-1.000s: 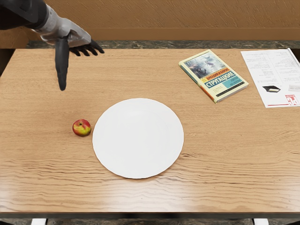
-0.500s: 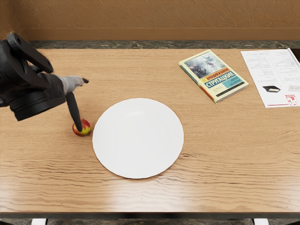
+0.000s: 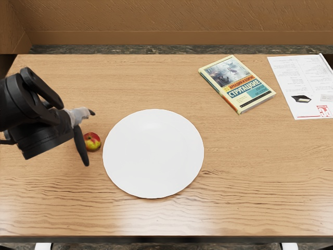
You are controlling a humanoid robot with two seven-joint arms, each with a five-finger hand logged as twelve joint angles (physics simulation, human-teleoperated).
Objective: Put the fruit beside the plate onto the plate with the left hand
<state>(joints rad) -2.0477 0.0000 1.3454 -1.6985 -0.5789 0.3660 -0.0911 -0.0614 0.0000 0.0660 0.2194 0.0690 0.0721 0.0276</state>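
While the white plate at the frame's centre carries nothing, the task stands at its grasp stage, not yet at transfer. Just left of the plate's rim, apart from it, the red-yellow apple sits on the wooden table. The left hand enters from the left edge behind a bulky black forearm. It is spread wide: one long dark digit reaches down close by the apple's left side, another tip pointing right above it. No closure on the fruit is visible. Judged remaining: close, lift, carry right, release. Upper right: a paperback book, then a printed sheet.
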